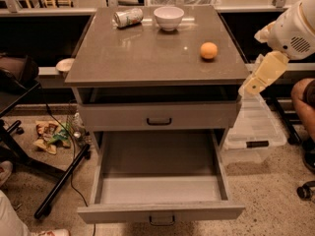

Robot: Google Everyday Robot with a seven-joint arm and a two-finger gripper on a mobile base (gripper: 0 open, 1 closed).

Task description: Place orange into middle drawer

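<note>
The orange (208, 50) sits on the grey cabinet top (142, 53), toward its right side. The middle drawer (123, 213) is pulled wide open below and holds nothing; its pale front with a dark handle faces the camera at the bottom. The upper drawer front (197, 116) is closed. My arm comes in from the right edge. The gripper (247, 88) is at its lower tip, beside the cabinet's right edge, below and to the right of the orange, not touching it.
A white bowl (169, 17) and a tipped silver can (128, 17) stand at the back of the top. A clear plastic box (256, 132) lies right of the cabinet, near a person's knee (303, 96). A chair base (59, 181) and litter (49, 132) are on the left.
</note>
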